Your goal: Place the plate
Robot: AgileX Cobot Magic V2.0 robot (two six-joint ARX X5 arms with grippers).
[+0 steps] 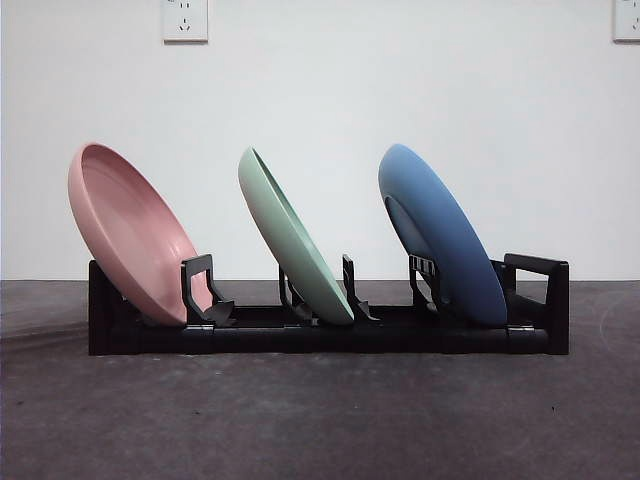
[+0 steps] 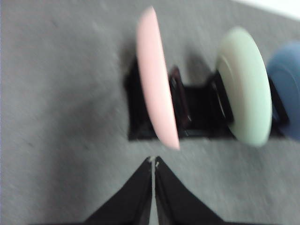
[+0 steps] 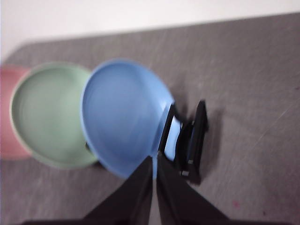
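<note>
A black dish rack on the grey table holds three tilted plates: a pink plate at the left, a green plate in the middle, a blue plate at the right. My left gripper is shut and empty, hovering above and just short of the pink plate. My right gripper is shut and empty, above the blue plate near the rack's end. Neither arm shows in the front view.
A white wall stands behind the rack with sockets high up. Grey table lies in front of the rack and to its sides.
</note>
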